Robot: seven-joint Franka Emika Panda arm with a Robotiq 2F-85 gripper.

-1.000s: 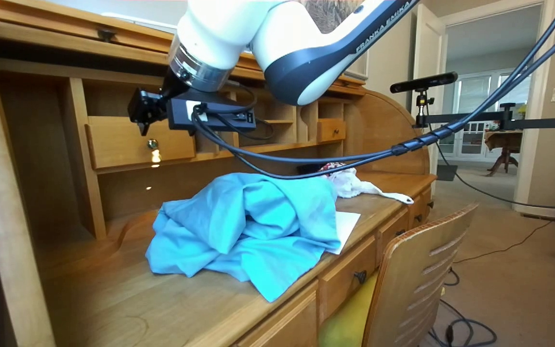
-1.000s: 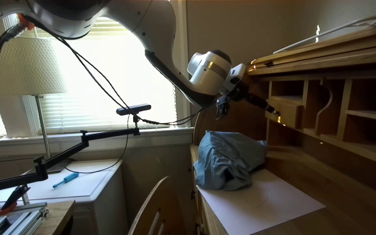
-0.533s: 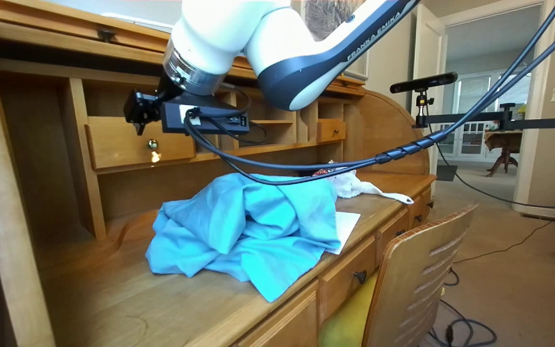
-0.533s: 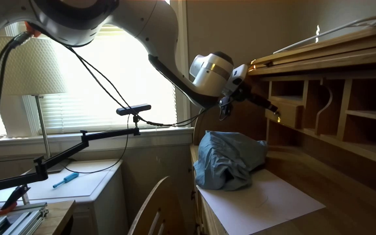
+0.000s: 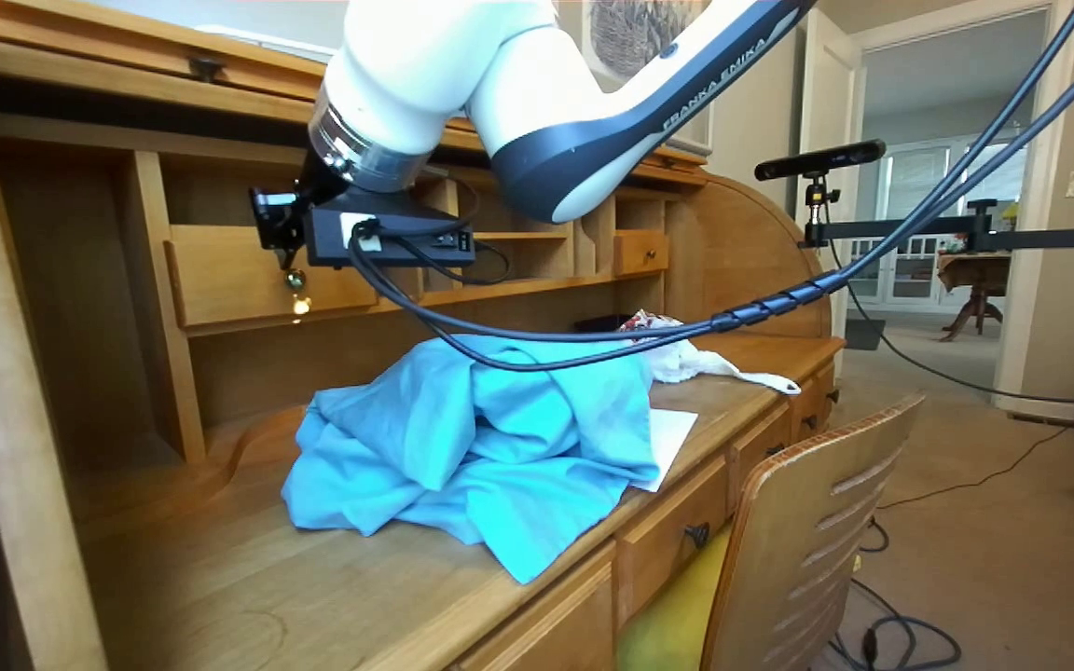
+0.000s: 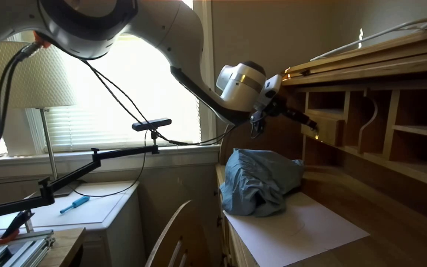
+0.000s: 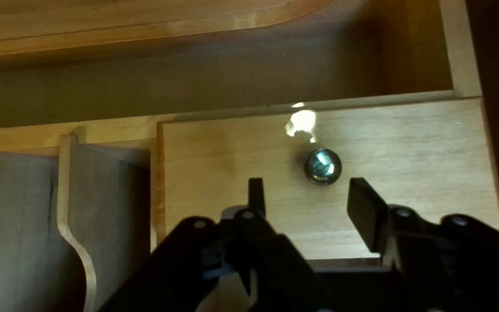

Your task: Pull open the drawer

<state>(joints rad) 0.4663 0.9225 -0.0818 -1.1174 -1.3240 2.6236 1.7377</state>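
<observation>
The drawer (image 5: 220, 284) is a wide light-oak front in the desk's cubby unit, also seen in an exterior view (image 6: 326, 133) and the wrist view (image 7: 228, 156). Its front stands slightly proud of the frame. A small round shiny knob (image 7: 323, 167) sits on it, also visible in an exterior view (image 5: 295, 279). My gripper (image 7: 306, 181) is open and empty. In the wrist view the knob shows between the fingertips, nearer the right one and a little above them. In both exterior views the fingertips (image 5: 284, 261) (image 6: 313, 126) overlap or meet the knob; contact cannot be told.
A crumpled blue cloth (image 5: 472, 438) lies on the desk below the arm, beside white paper (image 6: 298, 230). A curved divider (image 7: 74, 225) and open cubbies flank the drawer. The rolltop edge (image 6: 354, 76) juts out above. A chair (image 5: 807, 531) stands in front.
The arm has moved toward the drawer and slightly down, bringing the fingertips closer to the knob. Its cables shifted too. The drawer and cloth have not moved.
</observation>
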